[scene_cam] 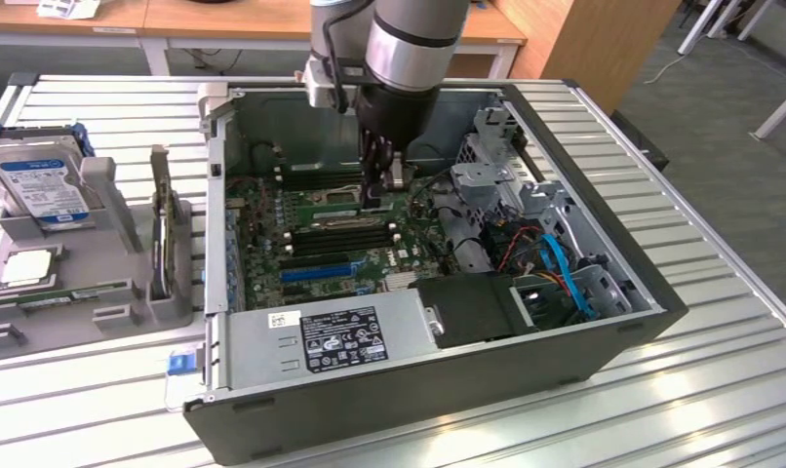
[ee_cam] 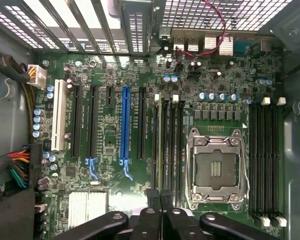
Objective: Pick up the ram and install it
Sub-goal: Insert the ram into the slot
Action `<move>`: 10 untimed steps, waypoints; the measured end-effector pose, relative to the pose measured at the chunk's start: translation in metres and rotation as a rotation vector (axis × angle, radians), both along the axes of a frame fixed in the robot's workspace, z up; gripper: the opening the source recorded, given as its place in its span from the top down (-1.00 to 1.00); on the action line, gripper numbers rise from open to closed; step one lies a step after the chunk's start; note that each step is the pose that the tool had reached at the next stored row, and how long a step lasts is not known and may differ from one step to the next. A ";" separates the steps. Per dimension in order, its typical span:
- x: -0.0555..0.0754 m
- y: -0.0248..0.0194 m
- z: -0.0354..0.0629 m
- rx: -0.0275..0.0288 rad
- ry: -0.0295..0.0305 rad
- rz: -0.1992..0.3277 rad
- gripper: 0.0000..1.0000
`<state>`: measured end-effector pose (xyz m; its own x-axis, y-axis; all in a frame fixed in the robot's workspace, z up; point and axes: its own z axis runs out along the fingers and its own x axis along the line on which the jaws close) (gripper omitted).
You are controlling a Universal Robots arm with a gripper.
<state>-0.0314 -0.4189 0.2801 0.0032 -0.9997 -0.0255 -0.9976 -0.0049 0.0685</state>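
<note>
Ram stands edge-up in black slot of slot bank, between blue expansion slot and open processor socket, deep in computer case on tabletop. Fingers together, tips at one end of ram's top edge; pinching or only pressing, cannot tell.

Risks, as I judge:
- load at one end only: stick tilts, other latch stays unseated
- notch misaligned: board bends, slot strained
- tips slip off thin edge: strike neighbouring slot or bare socket contacts

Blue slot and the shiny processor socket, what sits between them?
In the wrist view, long black slots lie between the blue slot and the processor socket.
</note>
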 end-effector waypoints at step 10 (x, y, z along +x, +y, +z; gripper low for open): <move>0.000 0.0000 -0.0108 0.0000 0.0000 0.000 0.76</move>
<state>-0.0314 -0.4189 0.2693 0.0032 -0.9997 -0.0255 -0.9976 -0.0049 0.0685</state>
